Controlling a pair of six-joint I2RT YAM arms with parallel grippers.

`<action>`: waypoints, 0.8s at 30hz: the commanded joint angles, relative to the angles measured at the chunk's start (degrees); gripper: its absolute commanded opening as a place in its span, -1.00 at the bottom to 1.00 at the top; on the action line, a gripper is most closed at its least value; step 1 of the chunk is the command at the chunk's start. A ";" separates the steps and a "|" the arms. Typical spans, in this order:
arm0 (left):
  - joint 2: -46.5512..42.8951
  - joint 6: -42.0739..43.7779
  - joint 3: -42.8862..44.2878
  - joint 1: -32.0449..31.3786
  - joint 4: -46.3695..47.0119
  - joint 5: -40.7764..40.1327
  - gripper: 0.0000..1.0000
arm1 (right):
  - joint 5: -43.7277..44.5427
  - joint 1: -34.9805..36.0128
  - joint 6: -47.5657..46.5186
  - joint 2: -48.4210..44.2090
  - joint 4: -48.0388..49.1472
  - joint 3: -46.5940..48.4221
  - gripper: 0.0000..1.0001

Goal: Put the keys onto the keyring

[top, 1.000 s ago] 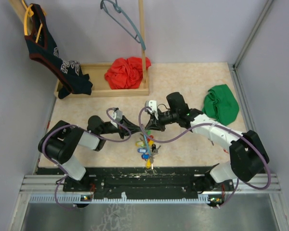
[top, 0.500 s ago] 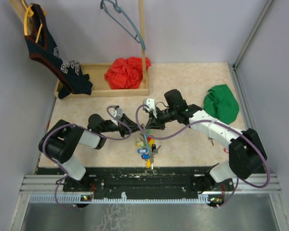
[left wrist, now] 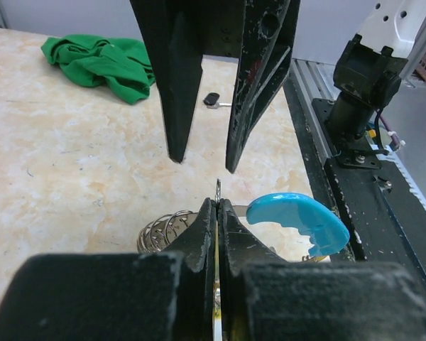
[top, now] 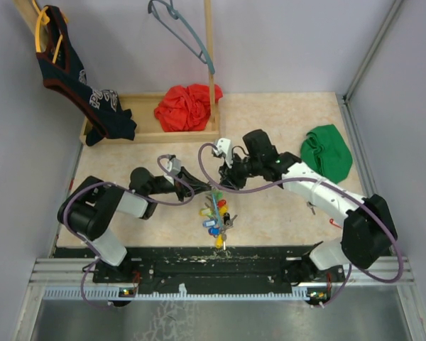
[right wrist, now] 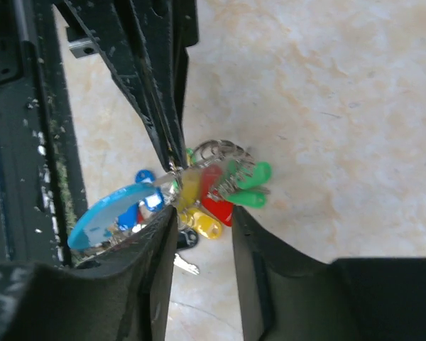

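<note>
- The left gripper (left wrist: 218, 209) has its black fingers pressed tight together. They pinch the thin grey rim of the large grey keyring (left wrist: 298, 219), just beside its light-blue plastic section.
- A sliver of silver metal pokes out past the left fingertips (left wrist: 202, 220).
- The right gripper (left wrist: 203, 158) hangs just above the left one, tips pointing down. Its two black fingers are spread with a bare gap between them, and they grip nothing.
- The small silver keys (right wrist: 214, 188) with green, red, yellow and blue plastic heads bunch together at the left gripper's tips, right by the light-blue section. In the right wrist view they sit just beyond the spread right fingers.
- A coil of silver wire loops (left wrist: 162, 231) sits against that bunch.
- In the top view the bunch trails over the beige marbled table (top: 284, 114) from the gripper tips toward the near edge, between the two arms. Whether it hangs or lies there I cannot tell.
- One small black-headed key (left wrist: 213, 100) lies alone on the table, well apart from the bunch and nearer the crumpled green cloth (top: 326, 153).
- A crumpled red cloth (top: 187, 106) rests in the shallow wooden tray (top: 145, 135) at the far side.
</note>
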 commanded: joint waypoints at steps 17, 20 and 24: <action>-11.99 6.17 -3.11 1.40 5.31 -13.84 -1.00 | 48.44 -7.64 47.08 -21.52 -9.88 -15.12 0.75; -13.99 7.17 -3.90 1.75 1.67 -16.68 -1.00 | 51.99 -11.34 53.36 -22.21 -11.43 -18.73 0.73; -17.23 9.27 -4.10 1.81 -4.39 -19.22 -1.00 | 55.01 -16.99 58.58 -23.06 -12.93 -22.48 0.66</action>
